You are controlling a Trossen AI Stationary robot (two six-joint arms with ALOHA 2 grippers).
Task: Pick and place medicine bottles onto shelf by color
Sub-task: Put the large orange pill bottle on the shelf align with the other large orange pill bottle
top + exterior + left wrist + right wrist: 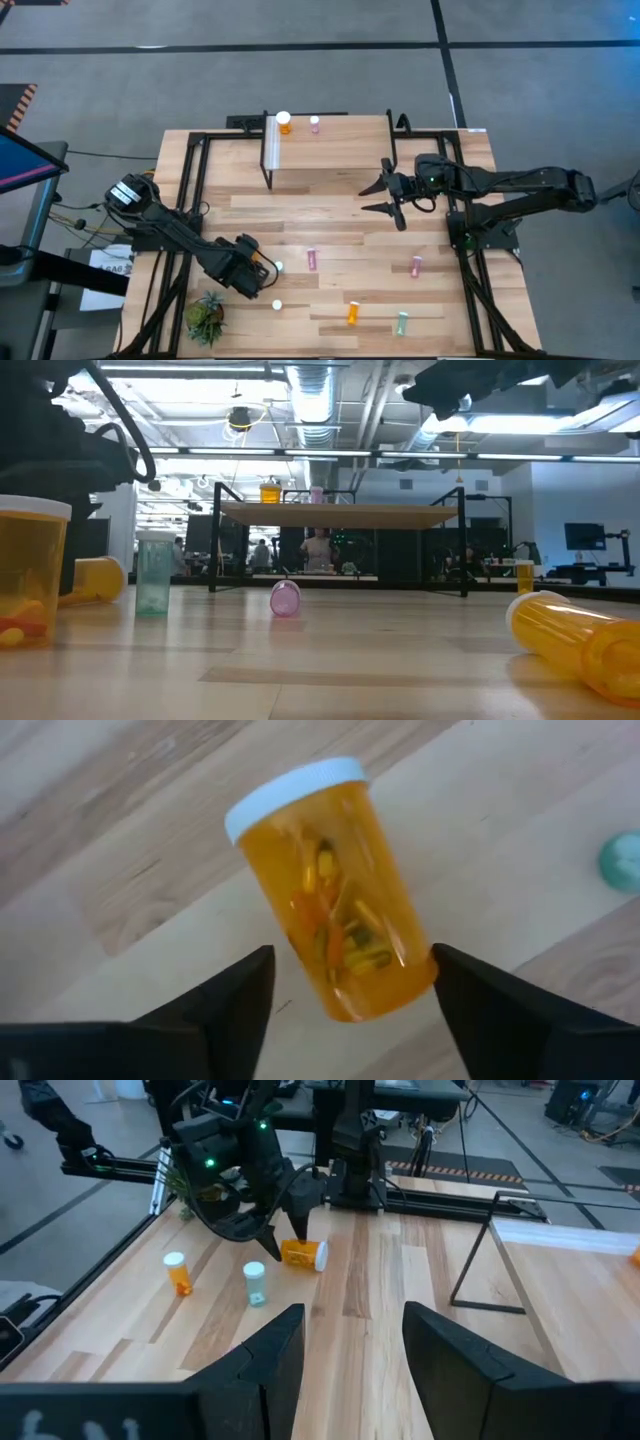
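A wooden table (340,215) is seen from above, with two dark robot arms and pill bottles scattered across it. At the near left, beside a small potted plant (207,317), the left gripper (350,990) is lowered over a large orange bottle (335,890) lying on its side, white cap pointing away; its fingers stand open on either side of the bottle's base and nothing is held. To grip well, it likely needs to centre the fingers across the bottle's body, not its end, and close gently so the round bottle does not roll away. Right of it lie a pink bottle (312,259), a small orange bottle (352,313), a green bottle (402,322) and another pink bottle (416,266). At the far middle, the shelf (330,150) carries one orange and one pink bottle. The right gripper (392,196) waits beside the shelf, open and empty.
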